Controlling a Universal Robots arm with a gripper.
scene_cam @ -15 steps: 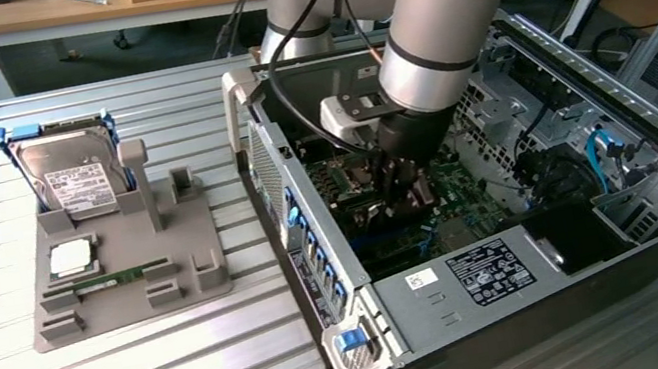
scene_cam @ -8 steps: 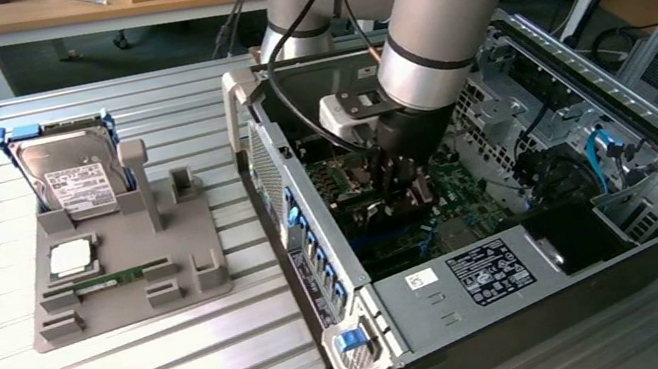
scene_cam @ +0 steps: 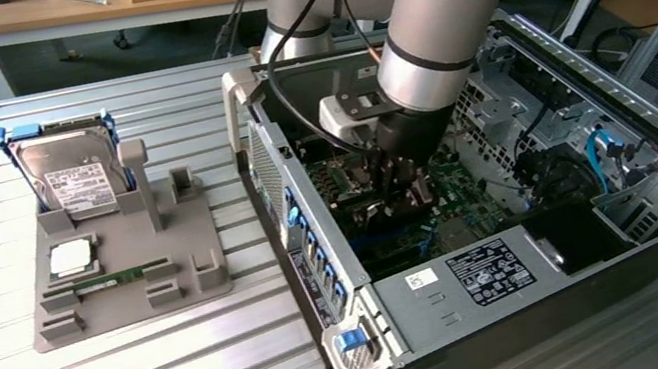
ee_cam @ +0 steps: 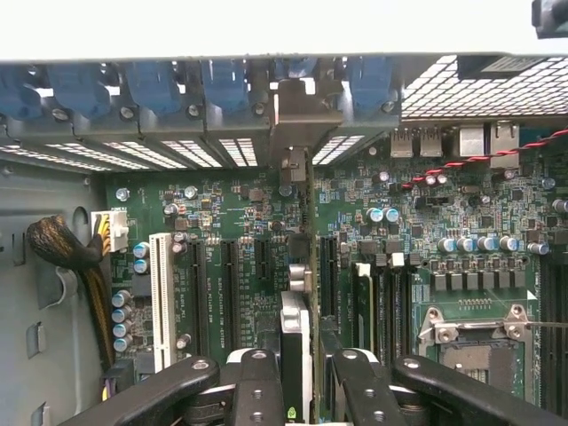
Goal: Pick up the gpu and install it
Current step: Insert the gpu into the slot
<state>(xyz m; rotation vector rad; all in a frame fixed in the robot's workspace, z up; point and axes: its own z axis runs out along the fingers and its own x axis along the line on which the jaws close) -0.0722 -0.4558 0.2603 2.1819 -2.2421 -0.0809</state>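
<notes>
The gpu (ee_cam: 295, 324) shows edge-on as a thin dark card running from between my fingers toward the case's rear slot openings, where its silver bracket (ee_cam: 297, 120) stands among the blue slot clips. My gripper (ee_cam: 302, 377) is shut on the gpu, one black finger on each side. The card hovers upright over the green motherboard (ee_cam: 426, 222), in line with the black expansion slots (ee_cam: 327, 266); whether it touches a slot I cannot tell. In the exterior view my gripper (scene_cam: 401, 190) reaches down inside the open computer case (scene_cam: 480, 269).
A grey fixture tray (scene_cam: 130, 280) on the exterior view's left holds the silver hard drive (scene_cam: 76, 173), a green RAM stick (scene_cam: 115, 279) and a small square chip (scene_cam: 70, 255). Inside the case are a white slot (ee_cam: 160, 297), a sleeved cable bundle (ee_cam: 62, 248) and the processor socket (ee_cam: 470, 333).
</notes>
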